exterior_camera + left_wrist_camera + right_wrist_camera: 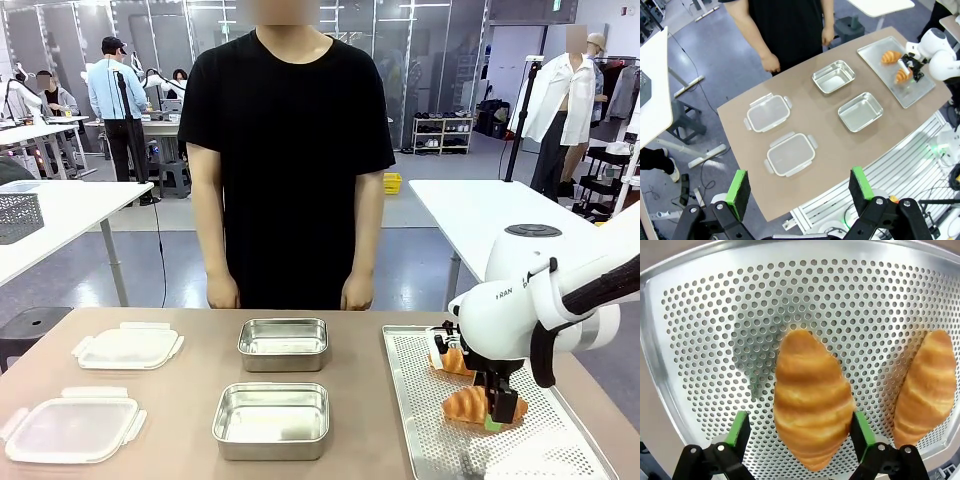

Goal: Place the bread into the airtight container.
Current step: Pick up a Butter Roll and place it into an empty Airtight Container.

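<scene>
Far steel container (pixel 283 344): open and empty, mid-table, in front of the person (pixel 290 150) standing at the far edge.
Near steel container (pixel 271 420): open and empty, on my side of the far one, with a gap between them.
Lids: two clear plastic lids lie flat on the table's (pixel 200 380) left part, the far lid (pixel 128 347) and the near lid (pixel 70 428). Neither is on a container.
Perforated tray (pixel 410 400): on the table's right part, holding two pieces of bread.
Bread: the near croissant (pixel 810 395) lies on the tray between my right fingers. The second croissant (pixel 927 385) lies beside it, apart.
My right gripper (pixel 799 429): spread wide, lowered over the near croissant, with one of its green pads (pixel 738 427) on each side. One pad is close against the crust and the other stands clear. I cannot tell if any pad touches.
My left gripper (pixel 799 189): spread, gripping nothing, high above the table.
Hard to make out: from the front, my right arm covers part of both croissants. The tray's near corner runs out of the picture.
</scene>
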### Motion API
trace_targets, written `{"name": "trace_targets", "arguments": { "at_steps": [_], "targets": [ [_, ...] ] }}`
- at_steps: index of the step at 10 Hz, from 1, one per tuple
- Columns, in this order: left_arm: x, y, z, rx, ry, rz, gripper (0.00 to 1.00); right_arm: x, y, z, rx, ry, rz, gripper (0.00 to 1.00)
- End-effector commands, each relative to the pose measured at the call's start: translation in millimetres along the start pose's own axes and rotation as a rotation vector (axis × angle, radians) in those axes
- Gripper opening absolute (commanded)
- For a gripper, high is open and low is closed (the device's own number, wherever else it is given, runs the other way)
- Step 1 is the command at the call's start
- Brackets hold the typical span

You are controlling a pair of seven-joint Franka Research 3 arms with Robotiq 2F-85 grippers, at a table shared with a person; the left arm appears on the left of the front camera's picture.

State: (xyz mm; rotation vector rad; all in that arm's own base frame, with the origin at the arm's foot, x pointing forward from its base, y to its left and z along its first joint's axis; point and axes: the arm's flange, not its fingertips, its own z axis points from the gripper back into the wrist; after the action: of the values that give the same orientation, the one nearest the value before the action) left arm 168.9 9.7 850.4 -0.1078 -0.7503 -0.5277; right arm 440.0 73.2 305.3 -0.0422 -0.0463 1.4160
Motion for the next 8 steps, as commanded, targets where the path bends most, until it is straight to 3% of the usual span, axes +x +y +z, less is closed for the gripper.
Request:
{"name": "trace_targets", "arguments": {
  "at_steps": [1,3,5,7,8],
  "targets": [
    [1.3,-0.1,1.0,0.001,-0.001,0.000,1.00,-4.5,-6.9,-6.7,0.007,-0.024,0.017,1.00],
    [1.3,-0.1,1.0,0.001,-0.001,0.000,1.00,-5.4,-7.9,-10.6,0.010,-0.031,0.019,1.00],
    [1.3,-0.1,1.0,0.001,-0.001,0.000,1.00,-6.4,-9.0,-14.0,0.015,-0.021,0.014,0.94],
    [1.3,-0.1,1.0,0.001,-0.001,0.000,1.00,-6.7,-7.8,-13.3,0.012,-0.014,0.015,0.82],
    [1.3,-0.1,1.0,0.001,-0.001,0.000,1.00,-8.2,-7.6,-11.5,0.012,-0.010,0.012,0.83]
  ]
}}
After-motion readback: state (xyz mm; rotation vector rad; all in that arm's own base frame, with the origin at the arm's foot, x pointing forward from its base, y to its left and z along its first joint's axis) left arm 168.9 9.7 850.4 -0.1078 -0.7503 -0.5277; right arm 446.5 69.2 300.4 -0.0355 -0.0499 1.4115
